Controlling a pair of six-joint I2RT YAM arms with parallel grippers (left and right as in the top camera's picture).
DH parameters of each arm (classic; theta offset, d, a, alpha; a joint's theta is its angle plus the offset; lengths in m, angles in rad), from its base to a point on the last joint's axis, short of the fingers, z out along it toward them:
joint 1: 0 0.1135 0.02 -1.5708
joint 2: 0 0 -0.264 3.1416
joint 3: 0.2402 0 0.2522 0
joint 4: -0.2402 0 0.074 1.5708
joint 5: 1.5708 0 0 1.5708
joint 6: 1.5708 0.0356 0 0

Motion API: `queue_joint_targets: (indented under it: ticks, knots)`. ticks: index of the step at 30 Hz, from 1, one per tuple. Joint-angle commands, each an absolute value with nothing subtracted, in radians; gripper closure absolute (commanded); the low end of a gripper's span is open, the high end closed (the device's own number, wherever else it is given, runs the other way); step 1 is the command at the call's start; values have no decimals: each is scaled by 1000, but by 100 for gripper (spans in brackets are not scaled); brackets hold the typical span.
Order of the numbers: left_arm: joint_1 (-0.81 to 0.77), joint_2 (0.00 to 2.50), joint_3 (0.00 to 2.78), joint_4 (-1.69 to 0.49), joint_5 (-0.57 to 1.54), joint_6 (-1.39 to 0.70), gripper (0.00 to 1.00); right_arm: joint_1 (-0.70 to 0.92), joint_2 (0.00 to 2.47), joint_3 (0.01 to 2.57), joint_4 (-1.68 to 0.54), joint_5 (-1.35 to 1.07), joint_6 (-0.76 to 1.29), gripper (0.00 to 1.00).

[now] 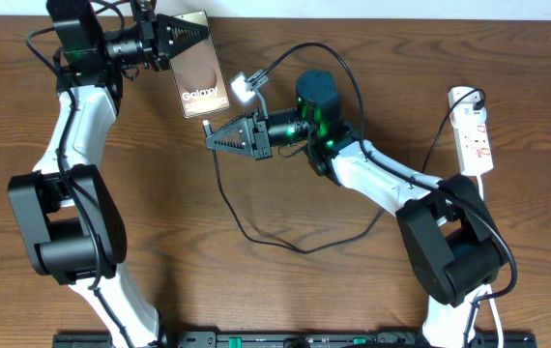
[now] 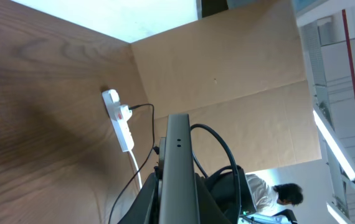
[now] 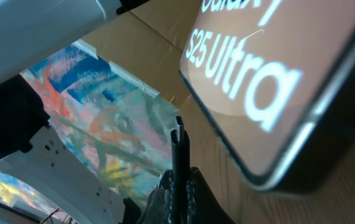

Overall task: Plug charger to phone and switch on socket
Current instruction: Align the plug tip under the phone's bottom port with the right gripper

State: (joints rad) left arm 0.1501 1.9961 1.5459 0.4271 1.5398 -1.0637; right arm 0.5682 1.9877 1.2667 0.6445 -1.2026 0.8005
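The phone point(image 1: 202, 72) has a brownish screen with white "Galaxy" text. It is lifted at the back of the table, with my left gripper point(image 1: 188, 35) shut on its upper end. The left wrist view shows its silvery edge point(image 2: 177, 155) rising between the jaws. My right gripper point(image 1: 214, 138) is shut on the charger's black plug tip point(image 3: 179, 134). In the right wrist view that tip points up just left of the phone's lower corner point(image 3: 271, 93) without touching it. The charger's thin black cable point(image 1: 256, 235) loops across the table. The white socket point(image 1: 474, 130) lies far right.
The socket point(image 2: 119, 119) also shows in the left wrist view, with a black cable plugged into it and its white cord trailing away. A brown cardboard wall point(image 2: 227, 81) stands to the right of the table. The right arm's base point(image 1: 385, 339) sits well in front of the socket.
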Motion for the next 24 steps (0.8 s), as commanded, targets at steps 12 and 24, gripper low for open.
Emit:
queue_joint_targets:
  ticks: [12, 24]
  knots:
    - [149, 1969, 1552, 436, 1571, -1043, 93, 562, 1985, 1269, 648, -1195, 788, 99]
    - [149, 1969, 1552, 435, 1571, -1049, 93, 546, 1985, 1269, 648, -1193, 788, 99]
